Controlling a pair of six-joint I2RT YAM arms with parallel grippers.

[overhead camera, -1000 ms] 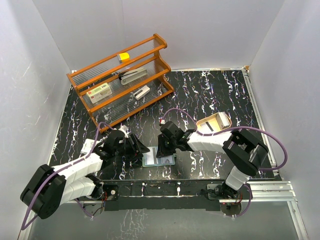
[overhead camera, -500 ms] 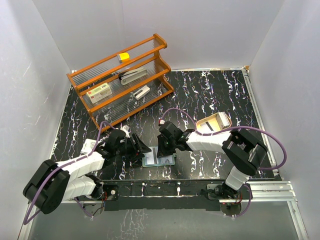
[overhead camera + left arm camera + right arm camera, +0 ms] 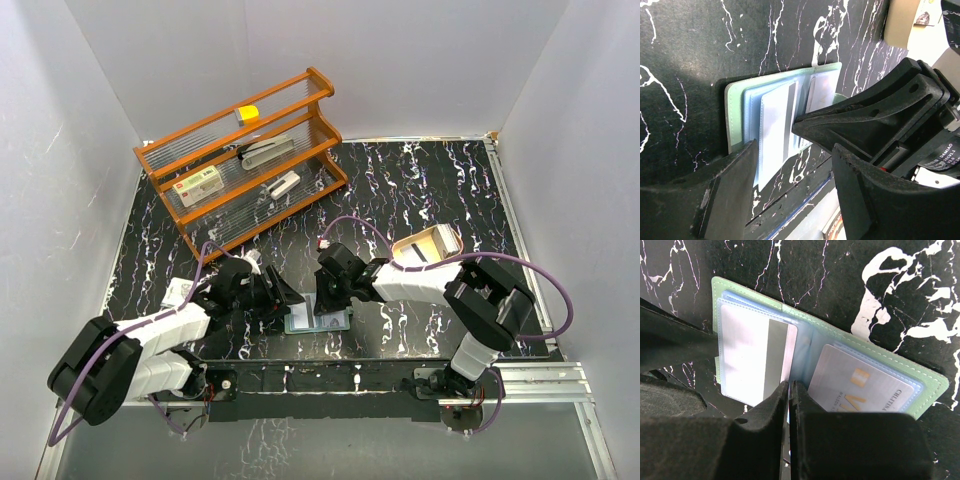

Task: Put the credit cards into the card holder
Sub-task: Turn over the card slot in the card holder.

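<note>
The holder [image 3: 923,383] lies open on the table [image 3: 420,190] near its front edge, between the grippers. The left gripper [image 3: 795,147] is spread wide over it. The right gripper [image 3: 789,405] is closed to a slit at the fold; whether a sleeve is pinched cannot be told. A striped card [image 3: 752,357] seems only partly sleeved, with a second card [image 3: 860,382] opposite. Were the holder dragged by the fold, the striped card could be shaken out or snagged.
</note>
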